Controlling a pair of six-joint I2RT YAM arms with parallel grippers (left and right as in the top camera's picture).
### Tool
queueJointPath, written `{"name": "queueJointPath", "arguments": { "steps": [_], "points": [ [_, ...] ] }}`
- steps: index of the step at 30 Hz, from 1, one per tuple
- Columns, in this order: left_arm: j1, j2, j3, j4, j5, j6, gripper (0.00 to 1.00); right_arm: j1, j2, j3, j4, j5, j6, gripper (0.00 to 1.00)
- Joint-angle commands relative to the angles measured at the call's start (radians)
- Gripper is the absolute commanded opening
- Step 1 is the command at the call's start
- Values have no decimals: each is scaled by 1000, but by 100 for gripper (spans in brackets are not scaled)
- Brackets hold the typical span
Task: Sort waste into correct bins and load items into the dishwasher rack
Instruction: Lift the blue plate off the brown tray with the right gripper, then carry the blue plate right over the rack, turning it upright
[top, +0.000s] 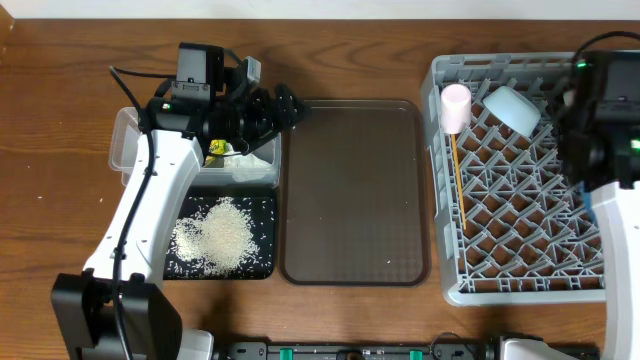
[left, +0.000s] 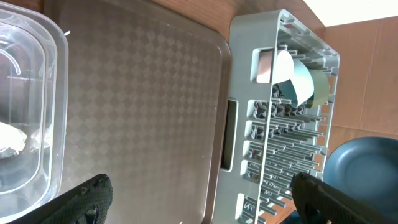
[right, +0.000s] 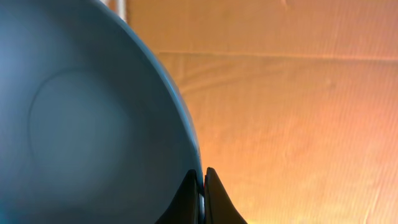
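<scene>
My left gripper (top: 293, 108) hangs open and empty over the right end of the clear tub (top: 128, 140). The tub holds a crumpled white napkin (top: 252, 166) and a yellow-green wrapper (top: 217, 148). Loose rice (top: 222, 235) lies in the black tray (top: 262, 268). In the grey dishwasher rack (top: 520, 290) stand a pink cup (top: 456, 106) and a light-blue bowl (top: 512, 108); a mint-green bowl (left: 321, 87) sits behind the light-blue bowl. My right gripper (right: 203, 180) is shut on the rim of the dark-blue plate (right: 81, 112), which is held above the rack's right side (left: 367, 165).
The brown serving tray (top: 355, 190) lies between the bins and the rack, with a few stray grains on it. A wooden stick (top: 459, 185) rests in the rack's left column. A brown cardboard wall (right: 298, 112) stands behind the plate.
</scene>
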Motion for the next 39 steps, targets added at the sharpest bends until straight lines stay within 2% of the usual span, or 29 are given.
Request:
{"name": "queueJointPath", "arguments": {
  "steps": [1,13,28,39],
  "points": [
    [2,-11,7,0,-8,0,95,-36,-2,23,26,35,-64,1],
    [2,-11,7,0,-9,0,94,-63,95,21,128,-1,-306,1],
    [2,-11,7,0,-9,0,95,-52,220,20,147,0,-339,1],
    [2,-11,7,0,-9,0,95,10,254,4,142,3,-347,1]
  ]
}}
